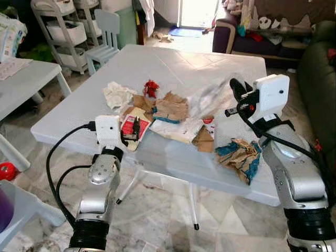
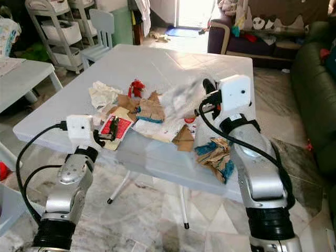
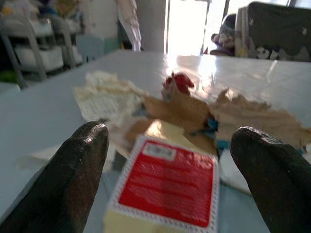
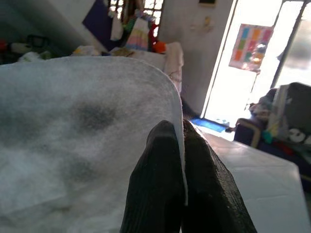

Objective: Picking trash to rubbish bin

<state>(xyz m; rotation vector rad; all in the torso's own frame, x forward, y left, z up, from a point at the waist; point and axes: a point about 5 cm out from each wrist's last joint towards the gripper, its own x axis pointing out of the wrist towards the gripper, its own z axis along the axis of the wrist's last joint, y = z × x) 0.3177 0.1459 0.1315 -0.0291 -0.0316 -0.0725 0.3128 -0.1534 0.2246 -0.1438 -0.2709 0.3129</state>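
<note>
At the near edge of a white worktop strewn with litter, the robot's left hand hovers with its fingers spread wide on either side of a red-and-cream packet, not touching it. To the right, crumpled brown-and-blue paper lies near the front edge, while the raised right hand has its fingers pinched together on a thin, pale translucent sheet. Farther back lie torn brown paper, a white crumpled tissue and a small red scrap.
</note>
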